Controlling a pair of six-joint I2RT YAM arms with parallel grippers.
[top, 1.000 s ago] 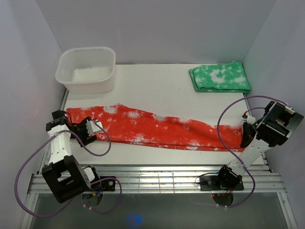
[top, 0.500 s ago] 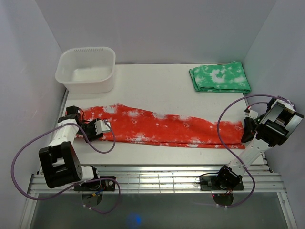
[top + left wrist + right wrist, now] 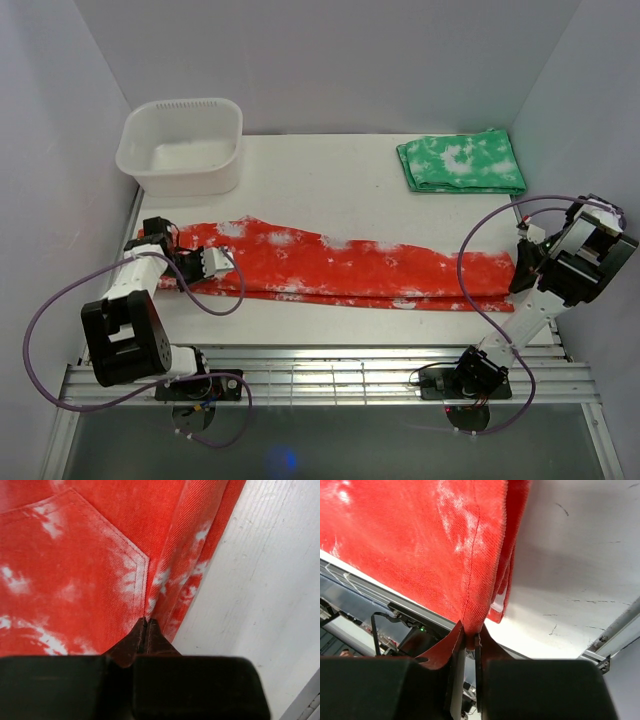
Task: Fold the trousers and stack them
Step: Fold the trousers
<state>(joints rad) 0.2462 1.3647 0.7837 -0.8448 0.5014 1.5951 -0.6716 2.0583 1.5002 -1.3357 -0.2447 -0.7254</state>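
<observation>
The red-orange trousers [image 3: 340, 268] with white blotches lie stretched left to right across the near half of the white table [image 3: 330, 180]. My left gripper [image 3: 218, 266] sits on their waist end, beside a back pocket seam [image 3: 135, 565]. Its tips [image 3: 145, 625] are pressed together on a thin pinch of the trousers [image 3: 75, 570]. At the far right, my right gripper [image 3: 520, 272] is shut on the leg-end edge. In the right wrist view the trousers [image 3: 420, 540] run up out of the gripper [image 3: 470, 636], held a little off the table.
A white plastic basin [image 3: 180, 145] stands at the back left. A folded green cloth with white blotches [image 3: 462, 162] lies at the back right. Grey walls close both sides. A metal rail [image 3: 330, 375] runs along the near table edge.
My left gripper has slid right onto the waist end and closed on the cloth. The right arm has lifted slightly, and the trousers lie straighter and tauter.
</observation>
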